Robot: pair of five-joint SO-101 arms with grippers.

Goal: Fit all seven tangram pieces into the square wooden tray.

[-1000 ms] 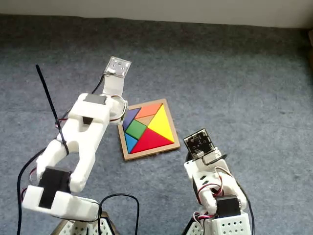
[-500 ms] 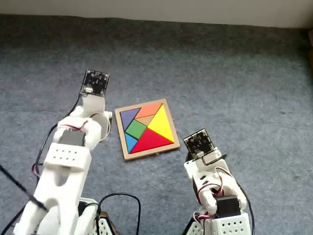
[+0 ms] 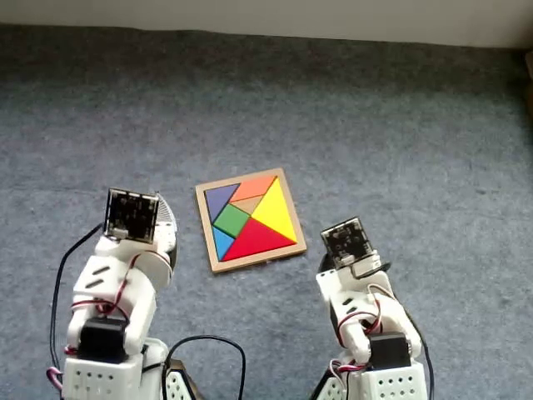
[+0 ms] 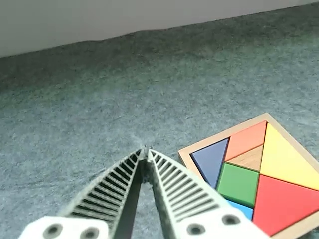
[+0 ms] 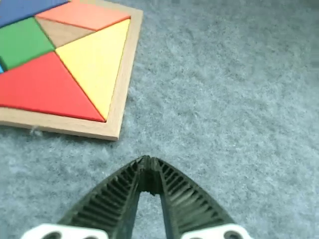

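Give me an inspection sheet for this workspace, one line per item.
Surface: grey carpet, flat.
Job's things: wooden tray holds seven tangram pieces, all seated flat.
Clutter: nothing seen.
Grippers: left gripper shut, beside the tray; right gripper shut, near a tray corner; both hold nothing.
Cables: black cable loops between the arm bases.
Surroundings: pale wall beyond the carpet.

The worktop (image 3: 400, 125) is covered edge to edge in a grey, carpet-like cloth. The square wooden tray (image 3: 202, 223) lies flat on it, turned slightly askew. The tray is ahead of the left end effector (image 4: 144, 154) and off to its right. It is ahead of the right end effector (image 5: 146, 160) and off to its left, and it touches neither.
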